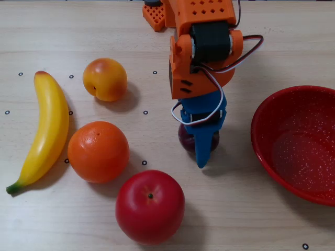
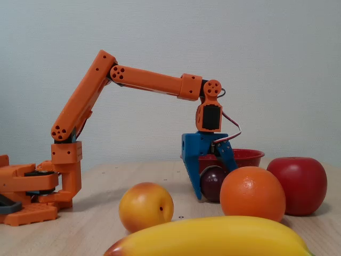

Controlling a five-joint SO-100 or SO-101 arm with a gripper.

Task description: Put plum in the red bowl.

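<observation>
Wooden table (image 1: 261, 31) | no readable writing | end effector (image 2: 209, 188) straddles plum (image 2: 213, 184) | red bowl (image 1: 261, 137) nearby

Blue jaws over plum (image 1: 186, 140), red bowl (image 1: 267, 144) at right, 4 fruits left

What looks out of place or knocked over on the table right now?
Nothing stands out. The banana, peach, orange and apple sit apart and intact, the red bowl is upright and empty, and the gripper straddles the plum.
</observation>
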